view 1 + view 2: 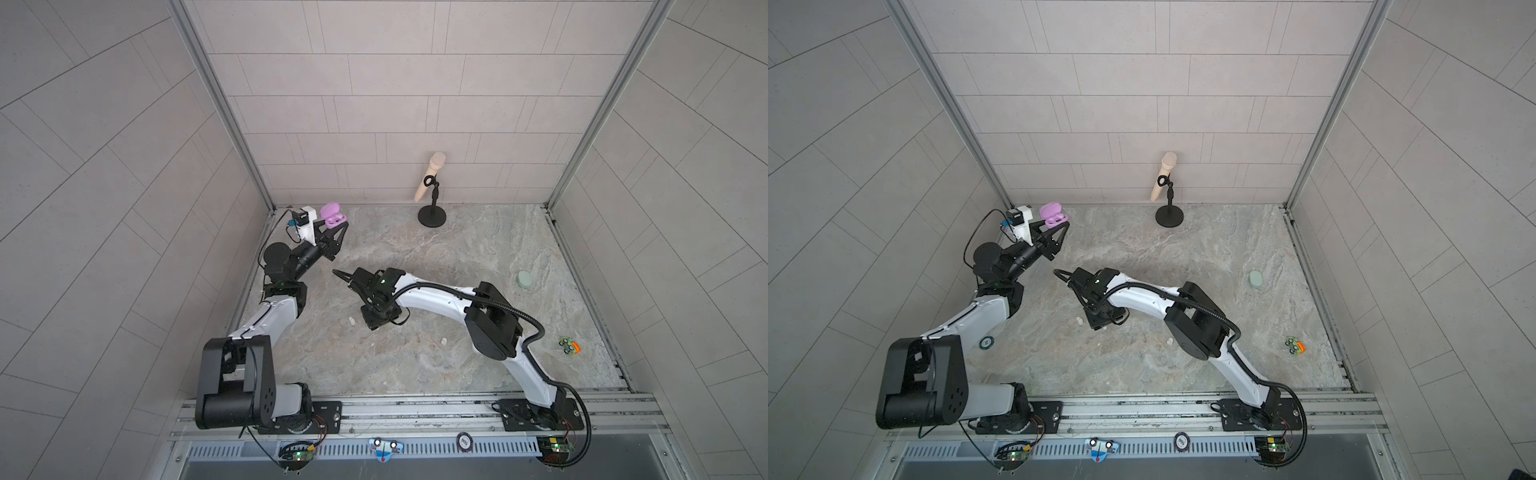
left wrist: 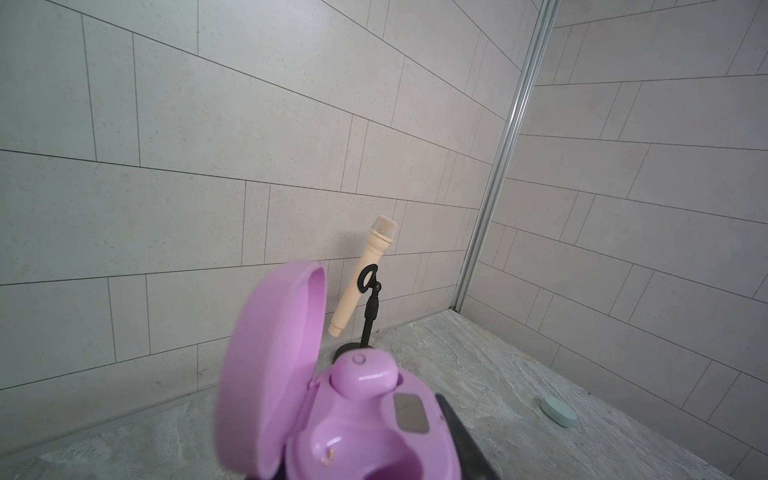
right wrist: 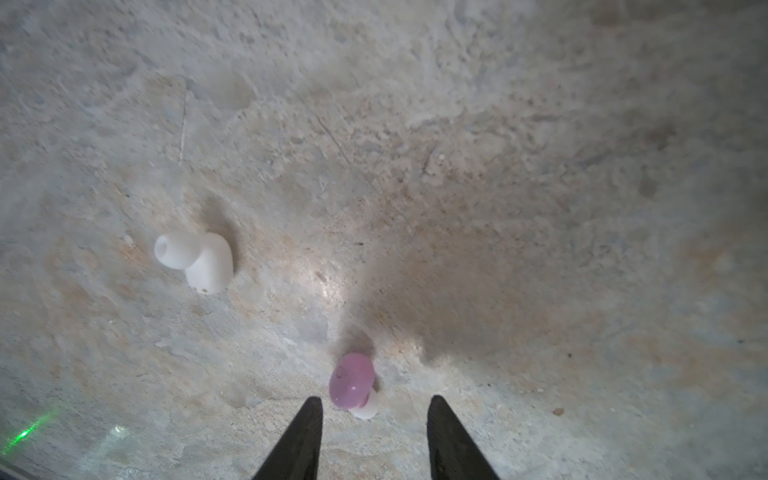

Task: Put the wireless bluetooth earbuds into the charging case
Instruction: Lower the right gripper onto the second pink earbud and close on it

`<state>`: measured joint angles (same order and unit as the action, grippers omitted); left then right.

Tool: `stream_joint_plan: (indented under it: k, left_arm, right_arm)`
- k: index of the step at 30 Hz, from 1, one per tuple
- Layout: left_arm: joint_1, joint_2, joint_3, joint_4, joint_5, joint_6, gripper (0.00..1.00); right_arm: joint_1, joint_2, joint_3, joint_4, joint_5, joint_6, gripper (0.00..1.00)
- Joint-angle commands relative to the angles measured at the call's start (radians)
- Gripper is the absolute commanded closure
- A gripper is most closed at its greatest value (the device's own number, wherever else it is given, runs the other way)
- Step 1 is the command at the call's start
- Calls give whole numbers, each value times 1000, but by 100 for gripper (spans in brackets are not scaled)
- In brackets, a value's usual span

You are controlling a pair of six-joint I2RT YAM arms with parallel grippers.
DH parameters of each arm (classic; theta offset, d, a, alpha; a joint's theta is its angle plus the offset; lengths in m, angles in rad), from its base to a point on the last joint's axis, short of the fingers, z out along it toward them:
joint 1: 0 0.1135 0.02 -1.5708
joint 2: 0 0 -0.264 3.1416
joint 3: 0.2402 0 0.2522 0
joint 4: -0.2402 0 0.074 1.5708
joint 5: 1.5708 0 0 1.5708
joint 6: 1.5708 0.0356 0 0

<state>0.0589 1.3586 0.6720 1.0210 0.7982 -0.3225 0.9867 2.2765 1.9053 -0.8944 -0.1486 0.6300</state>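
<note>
**Lilac case gripped, loose bud between parted fingers**

Above the far left corner of the grey marbled stone worktop (image 1: pixel 457 257), the left fingers (image 2: pixel 457 432) clamp the open lilac plastic charging case (image 1: pixel 331 214), with a seated lilac earbud (image 2: pixel 363 374) inside. The right fingers (image 3: pixel 305 432) stand apart over a loose lilac bean-shaped earbud (image 3: pixel 351 380), not touching it. A white plastic earbud (image 3: pixel 199 259) lies nearby.

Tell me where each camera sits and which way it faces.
Top views: overhead in front, looking down on the table; both arms show.
Left wrist: raised, facing the microphone past the lilac case; one left gripper finger shows.
Right wrist: low, looking down at the lilac earbud; open right gripper shows.
Top and left wrist share microphone, lilac case.
</note>
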Motion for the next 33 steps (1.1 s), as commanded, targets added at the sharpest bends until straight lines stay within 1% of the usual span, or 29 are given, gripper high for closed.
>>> stream_joint_plan:
  k: [1, 6, 19, 25, 30, 33]
  left_arm:
    - [5, 7, 14, 69, 16, -21, 79]
    - [5, 7, 14, 68, 15, -23, 79]
    - [5, 9, 13, 73, 16, -29, 79]
    - [4, 7, 13, 70, 18, -28, 79]
    - [4, 3, 13, 60, 23, -25, 78]
    - [4, 2, 13, 56, 27, -23, 78]
  right_arm:
    - [7, 22, 37, -51, 2, -11, 56]
    - [9, 50, 70, -66, -4, -21, 57]
    - [9, 135, 166, -132, -10, -38, 66]
    - [9, 141, 176, -156, 6, -36, 73]
    - [9, 149, 185, -171, 5, -36, 76]
    - [10, 153, 190, -182, 0, -41, 81]
